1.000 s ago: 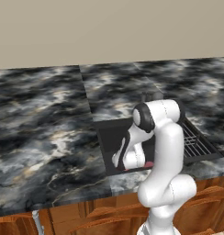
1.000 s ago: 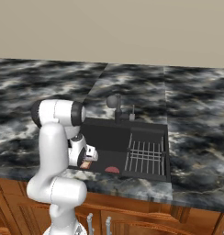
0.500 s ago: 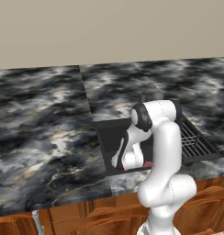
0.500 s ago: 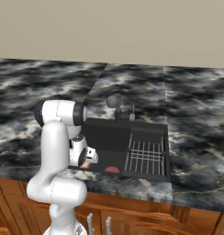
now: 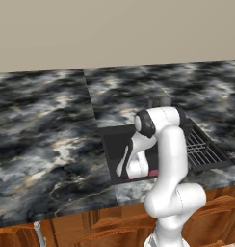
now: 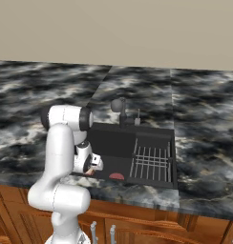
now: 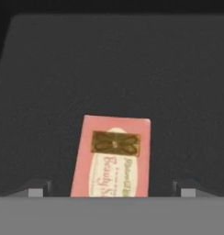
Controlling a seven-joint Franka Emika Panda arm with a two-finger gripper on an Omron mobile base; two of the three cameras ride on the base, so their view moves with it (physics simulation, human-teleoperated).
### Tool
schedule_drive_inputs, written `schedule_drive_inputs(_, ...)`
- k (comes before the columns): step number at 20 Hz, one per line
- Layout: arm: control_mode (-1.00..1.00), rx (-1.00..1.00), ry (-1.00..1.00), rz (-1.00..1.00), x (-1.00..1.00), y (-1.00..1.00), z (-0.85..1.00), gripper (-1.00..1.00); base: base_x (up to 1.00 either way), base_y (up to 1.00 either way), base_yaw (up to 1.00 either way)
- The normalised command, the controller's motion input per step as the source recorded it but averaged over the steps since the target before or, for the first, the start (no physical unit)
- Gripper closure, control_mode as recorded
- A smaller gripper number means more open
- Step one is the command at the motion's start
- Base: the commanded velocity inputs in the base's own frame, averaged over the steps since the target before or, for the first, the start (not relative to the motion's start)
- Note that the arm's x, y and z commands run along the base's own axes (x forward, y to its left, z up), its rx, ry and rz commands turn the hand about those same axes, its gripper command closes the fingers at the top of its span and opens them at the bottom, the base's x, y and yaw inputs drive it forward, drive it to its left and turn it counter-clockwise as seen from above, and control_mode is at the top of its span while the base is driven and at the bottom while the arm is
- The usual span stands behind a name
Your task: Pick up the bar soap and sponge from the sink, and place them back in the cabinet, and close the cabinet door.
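The gripper (image 7: 112, 188) stands wide apart, holding nothing. The pink bar soap (image 7: 112, 157) lies flat on the sink (image 7: 178, 82) floor between the fingers (image 7: 36, 188), touching neither.

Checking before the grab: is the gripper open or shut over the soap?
Open: the fingertips stand wide apart either side of the pink bar soap.

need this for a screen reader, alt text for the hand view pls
A pink bar soap lies flat on the dark sink floor, between the open gripper fingertips, which do not touch it.
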Motion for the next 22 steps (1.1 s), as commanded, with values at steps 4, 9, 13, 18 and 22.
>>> schedule_drive_inputs(4, -1.0, 0.0, 0.0, 0.0, 0.33, 0.03, -0.19, -1.0, 0.0, 0.0, 0.0)
schedule_drive_inputs(9, -1.0, 0.0, 0.0, 0.0, 0.22, 0.04, -0.21, -1.0, 0.0, 0.0, 0.0)
schedule_drive_inputs(13, -1.0, 0.0, 0.0, 0.0, 0.03, 0.02, -0.22, -1.0, 0.0, 0.0, 0.0)
schedule_drive_inputs(18, -1.0, 0.0, 0.0, 0.0, 0.0, 0.01, -0.21, 1.0, 0.0, 0.0, 0.0)
schedule_drive_inputs(22, -1.0, 0.0, 0.0, 0.0, 0.0, 0.01, -0.11, 1.0, 0.0, 0.0, 0.0)
